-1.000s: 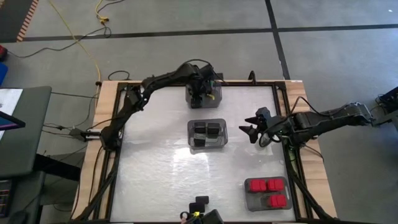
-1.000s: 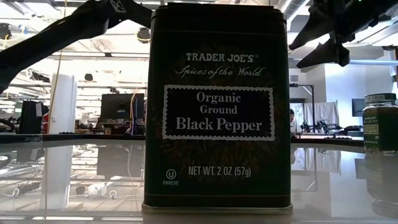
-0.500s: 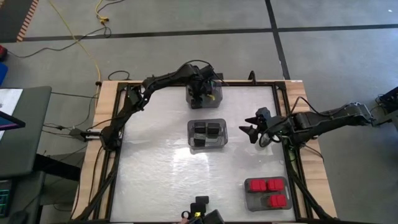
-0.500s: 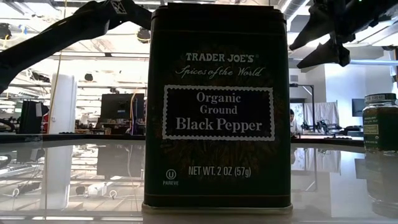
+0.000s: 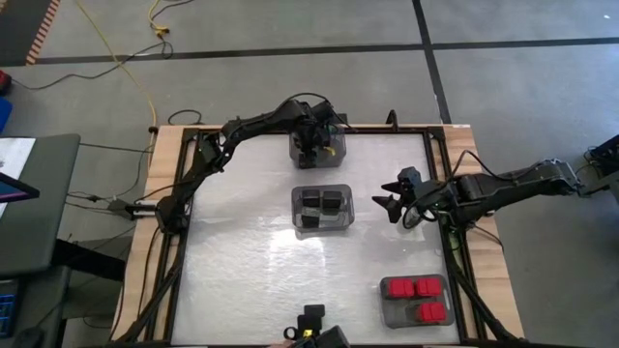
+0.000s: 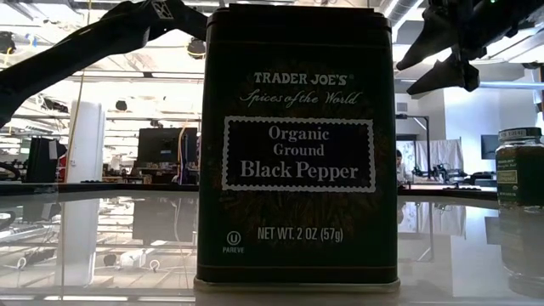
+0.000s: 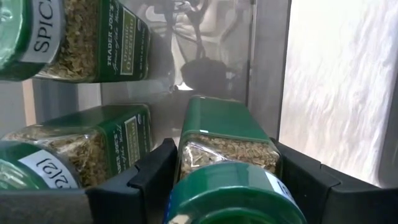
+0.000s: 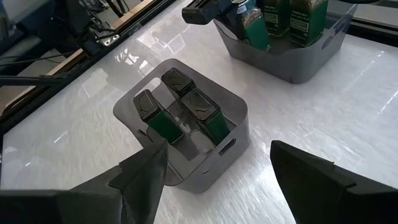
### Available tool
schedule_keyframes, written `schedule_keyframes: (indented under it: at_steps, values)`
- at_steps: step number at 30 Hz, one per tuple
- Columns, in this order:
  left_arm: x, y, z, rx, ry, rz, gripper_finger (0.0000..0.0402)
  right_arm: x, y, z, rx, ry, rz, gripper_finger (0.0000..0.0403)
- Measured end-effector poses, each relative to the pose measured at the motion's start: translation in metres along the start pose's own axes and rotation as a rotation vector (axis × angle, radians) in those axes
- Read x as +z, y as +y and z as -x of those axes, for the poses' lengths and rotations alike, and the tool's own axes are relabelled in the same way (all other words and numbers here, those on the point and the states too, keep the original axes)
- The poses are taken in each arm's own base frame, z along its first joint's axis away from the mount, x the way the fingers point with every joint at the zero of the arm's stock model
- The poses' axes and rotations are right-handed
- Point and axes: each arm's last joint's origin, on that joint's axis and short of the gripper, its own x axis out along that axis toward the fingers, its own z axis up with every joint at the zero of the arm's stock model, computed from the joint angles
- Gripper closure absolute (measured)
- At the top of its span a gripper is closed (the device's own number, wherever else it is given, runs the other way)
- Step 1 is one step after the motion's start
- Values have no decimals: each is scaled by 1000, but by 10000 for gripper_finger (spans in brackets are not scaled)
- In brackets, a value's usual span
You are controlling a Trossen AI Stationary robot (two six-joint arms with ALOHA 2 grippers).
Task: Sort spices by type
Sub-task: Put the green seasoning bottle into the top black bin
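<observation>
My left gripper points down into the far grey bin, which holds green-capped spice jars. In the left wrist view its fingers stand close on either side of one upright jar, green cap toward the camera. Two more jars are beside it in the bin. My right gripper hangs open above the table's right side, holding nothing. A black pepper tin stands at the near edge. My left gripper comes from above, and its fingers flank the jar's glass sides just below the cap. The jar stands upright in the bin. Whether the fingers touch the glass, I cannot tell.
The middle bin holds black-topped tins and the near right bin holds red-capped jars. A further green-capped jar stands at the right in the low view. Bare table lies to the left of the bins.
</observation>
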Motion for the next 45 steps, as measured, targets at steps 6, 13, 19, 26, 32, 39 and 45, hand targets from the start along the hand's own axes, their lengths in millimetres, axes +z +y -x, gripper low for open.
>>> schedule_keyframes:
  at_steps: [6,13,19,26,32,39,45]
  values:
    - [0,0,0,0,0,0,178,0,0,0,0,0,0,91]
    - [0,0,0,1,0,0,177,0,0,0,0,0,1,91]
    - [0,0,0,1,-1,8,164,0,0,0,0,0,2,91]
    - [1,0,0,8,-7,2,132,0,0,0,-1,1,2,91]
    - [5,2,12,28,-28,-3,131,0,0,0,-1,1,2,91]
    - [10,5,32,49,-74,-3,131,0,0,0,-1,1,2,91]
    - [9,4,46,72,-91,0,131,0,0,0,-2,3,3,91]
